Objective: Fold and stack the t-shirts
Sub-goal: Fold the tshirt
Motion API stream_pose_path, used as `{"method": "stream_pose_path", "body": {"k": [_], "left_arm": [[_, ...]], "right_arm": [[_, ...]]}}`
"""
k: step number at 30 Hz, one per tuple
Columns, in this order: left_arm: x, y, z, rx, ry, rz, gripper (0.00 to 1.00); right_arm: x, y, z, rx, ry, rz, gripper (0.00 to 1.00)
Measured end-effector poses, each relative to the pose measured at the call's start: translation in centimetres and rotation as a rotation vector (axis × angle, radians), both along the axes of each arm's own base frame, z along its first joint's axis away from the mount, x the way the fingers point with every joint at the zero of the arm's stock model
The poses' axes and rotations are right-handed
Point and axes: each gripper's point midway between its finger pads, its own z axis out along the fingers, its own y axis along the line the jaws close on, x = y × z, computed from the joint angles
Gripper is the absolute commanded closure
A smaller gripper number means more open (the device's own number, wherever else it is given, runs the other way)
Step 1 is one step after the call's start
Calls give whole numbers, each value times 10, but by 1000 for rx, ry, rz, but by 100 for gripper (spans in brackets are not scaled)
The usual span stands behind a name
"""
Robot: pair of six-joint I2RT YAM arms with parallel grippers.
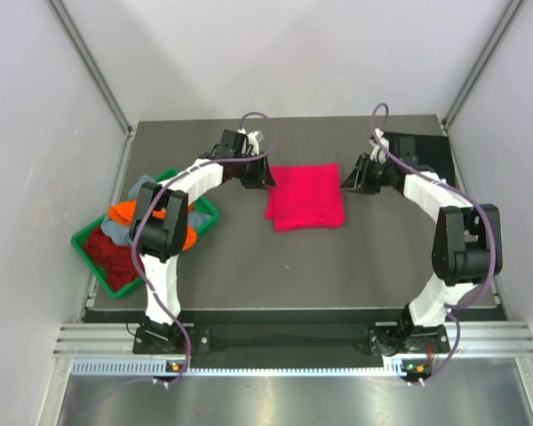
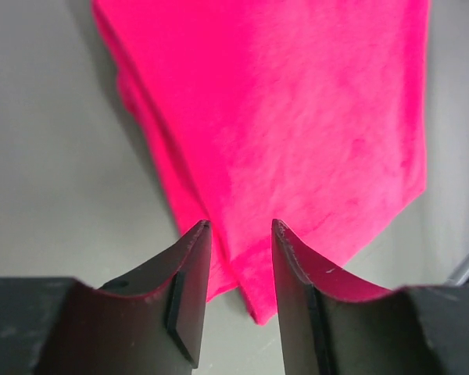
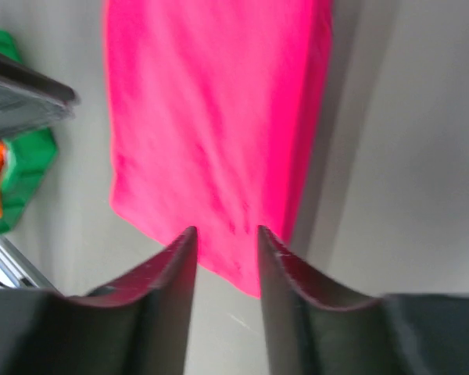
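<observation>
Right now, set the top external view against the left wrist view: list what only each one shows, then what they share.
Only the top external view: the green tray at the table's left edge, holding an orange t-shirt, a dark red t-shirt and a grey-blue t-shirt, plus the right gripper. Only the left wrist view: the left gripper close up, fingers apart, with a corner of layered pink cloth below the gap. Both: the folded pink-red t-shirt lying flat on the dark table.
</observation>
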Motion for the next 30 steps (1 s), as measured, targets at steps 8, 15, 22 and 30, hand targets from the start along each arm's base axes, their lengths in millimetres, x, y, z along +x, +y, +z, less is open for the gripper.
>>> {"method": "stream_pose_path", "body": {"k": [8, 15, 22, 30], "left_arm": [[34, -20, -11, -51, -20, -21, 59], [63, -28, -39, -37, -24, -7, 59], [87, -33, -37, -29, -73, 8, 60], [89, -21, -24, 46, -69, 38, 57]], "right_arm": [[55, 13, 21, 58, -60, 54, 82], [91, 18, -33, 106, 27, 55, 82], [112, 5, -62, 153, 85, 9, 79], [109, -21, -40, 108, 74, -59, 58]]}}
